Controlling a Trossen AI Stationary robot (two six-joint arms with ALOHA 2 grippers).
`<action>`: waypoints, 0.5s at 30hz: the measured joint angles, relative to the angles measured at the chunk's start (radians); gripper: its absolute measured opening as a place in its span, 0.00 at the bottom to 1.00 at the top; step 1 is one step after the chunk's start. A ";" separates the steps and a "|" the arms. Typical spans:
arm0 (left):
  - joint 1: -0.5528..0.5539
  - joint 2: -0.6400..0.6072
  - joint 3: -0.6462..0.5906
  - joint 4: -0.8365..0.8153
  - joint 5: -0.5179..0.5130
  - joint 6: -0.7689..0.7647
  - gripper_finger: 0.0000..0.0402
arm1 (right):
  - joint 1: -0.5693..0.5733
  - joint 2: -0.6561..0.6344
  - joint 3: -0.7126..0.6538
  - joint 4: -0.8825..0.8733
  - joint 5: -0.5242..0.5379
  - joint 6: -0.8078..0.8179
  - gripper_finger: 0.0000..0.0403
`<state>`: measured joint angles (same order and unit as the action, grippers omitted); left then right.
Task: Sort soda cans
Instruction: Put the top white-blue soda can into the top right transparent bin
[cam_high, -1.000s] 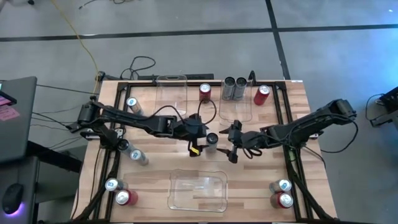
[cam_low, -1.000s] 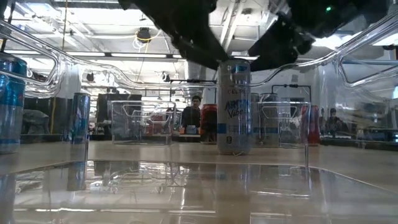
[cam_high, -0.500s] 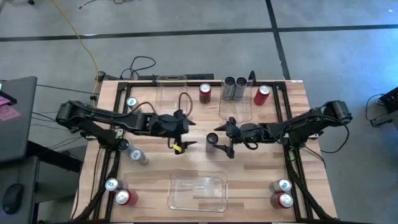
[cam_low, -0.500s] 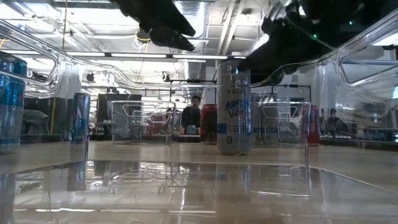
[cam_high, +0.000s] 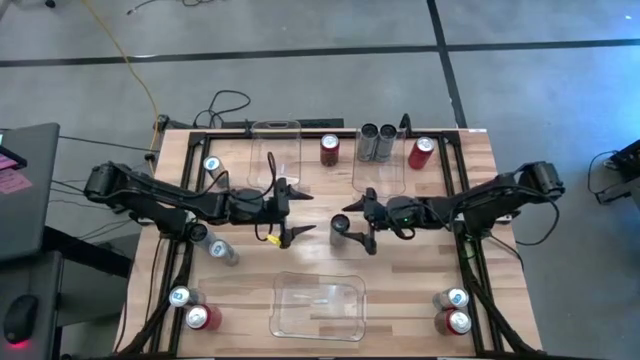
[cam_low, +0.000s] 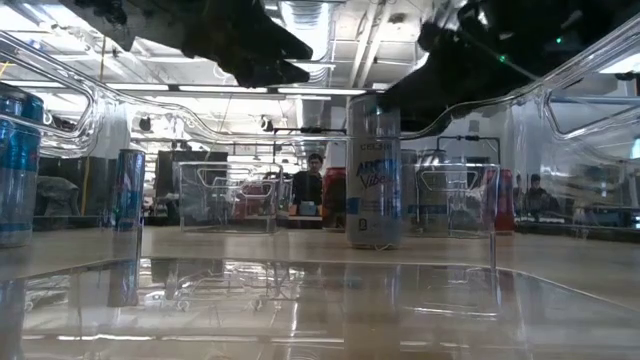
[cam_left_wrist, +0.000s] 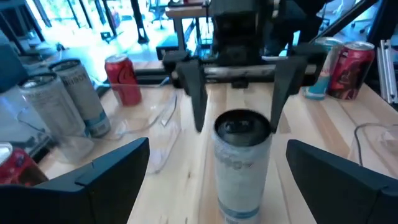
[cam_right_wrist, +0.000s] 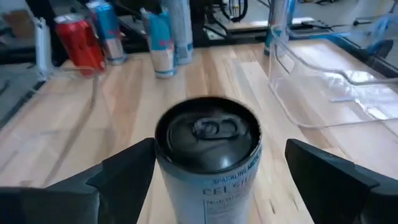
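The right end effector (cam_high: 362, 220) stood released, its two fingers straddling an upright dark grey metal soda can with a black top (cam_high: 341, 228) near the tabletop (cam_high: 470, 200) centre. The can's long axis was vertical. The left end effector (cam_high: 293, 211), also released, sat farther off on the can's opposite side.

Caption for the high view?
Right hand open around a dark grey can mid-table; left hand open beside it.
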<state>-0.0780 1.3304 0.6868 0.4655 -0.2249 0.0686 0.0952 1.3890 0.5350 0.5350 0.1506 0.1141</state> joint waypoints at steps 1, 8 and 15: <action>0.000 0.000 0.000 -0.001 0.000 0.005 0.93 | -0.007 0.016 -0.001 0.010 -0.010 0.000 0.93; 0.000 0.000 0.005 -0.006 -0.001 0.036 0.93 | -0.039 0.140 -0.002 0.145 -0.081 0.005 0.93; 0.001 0.000 0.005 -0.004 -0.003 0.037 0.93 | -0.024 0.137 -0.001 0.166 -0.082 0.010 0.88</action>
<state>-0.0772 1.3308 0.6922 0.4610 -0.2279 0.1055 0.0707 1.5264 0.5339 0.7006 0.0689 0.1240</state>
